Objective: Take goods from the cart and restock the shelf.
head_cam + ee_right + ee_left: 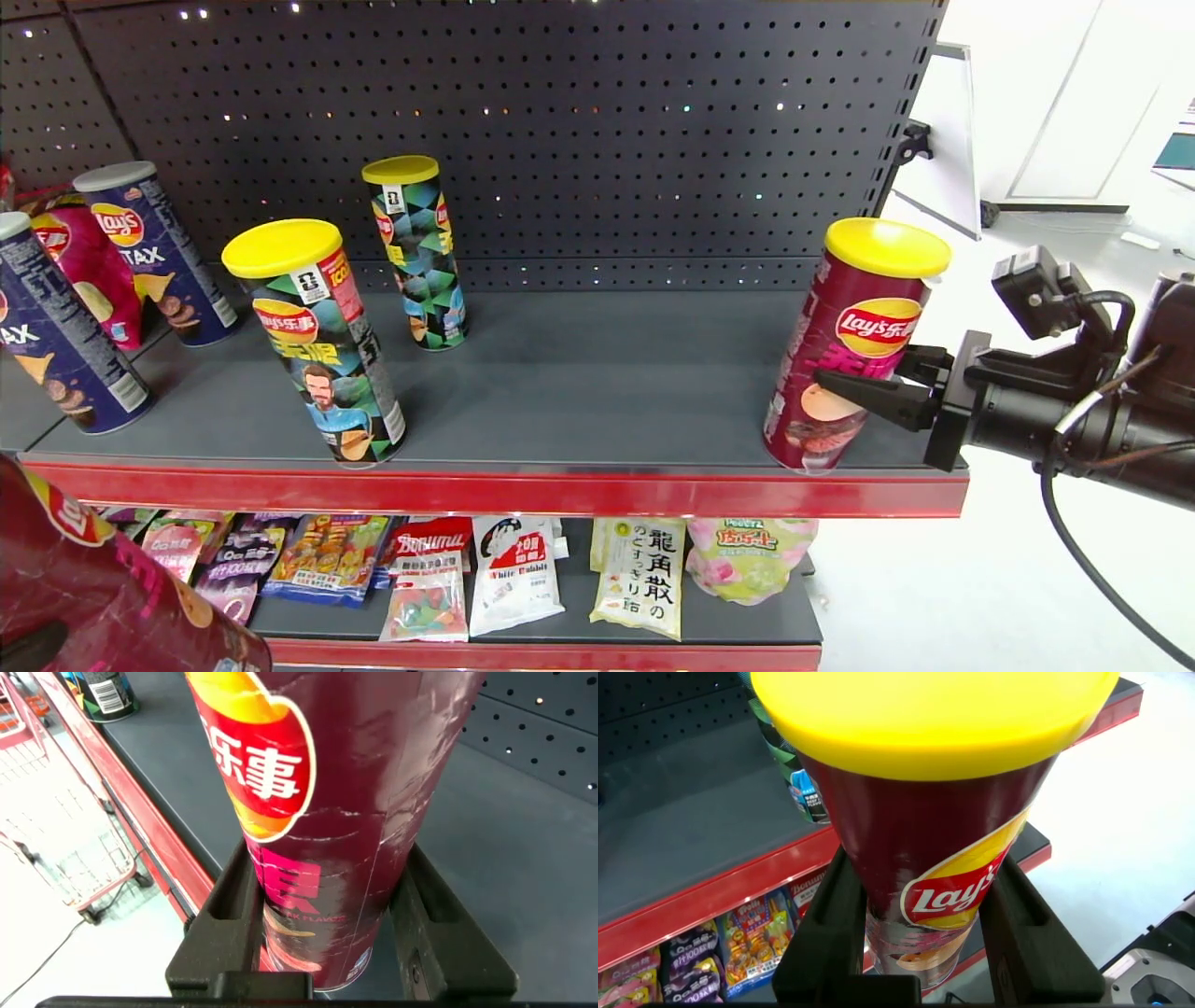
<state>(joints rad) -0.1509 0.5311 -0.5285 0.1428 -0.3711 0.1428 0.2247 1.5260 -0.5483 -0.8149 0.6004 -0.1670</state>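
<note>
Maroon cardboard under a yellow lid: the maroon can (864, 317) stands at the right end of the upper shelf (597, 392), its base close behind the red lip (523, 493) and near the shelf's right-hand end. The right gripper (332, 887) comes in from the open side and is closed around the can's lower half, a finger against each flank. Whether the base sits quite flat on the deck I cannot tell.

This looks like the placing step for this can. The next move, as I judge it, is to settle the base flat, part the fingers only enough to clear the wall, and draw back to the right without brushing it, since a tall, narrow can so near two edges would tip easily.

The left gripper (920, 915) is clamped on a second maroon can (934, 812), held low in front of the shelf's left part, so another placement is pending.

There is wide bare deck between the maroon can and the two patterned cans (322, 355), which stand well apart from it; blue cans (159, 252) crowd the far left. The pegboard (560, 140) closes the back. Snack bags (523, 579) lie on the shelf below, and the cart (65, 849) stands on the floor in front of the shelving.
</note>
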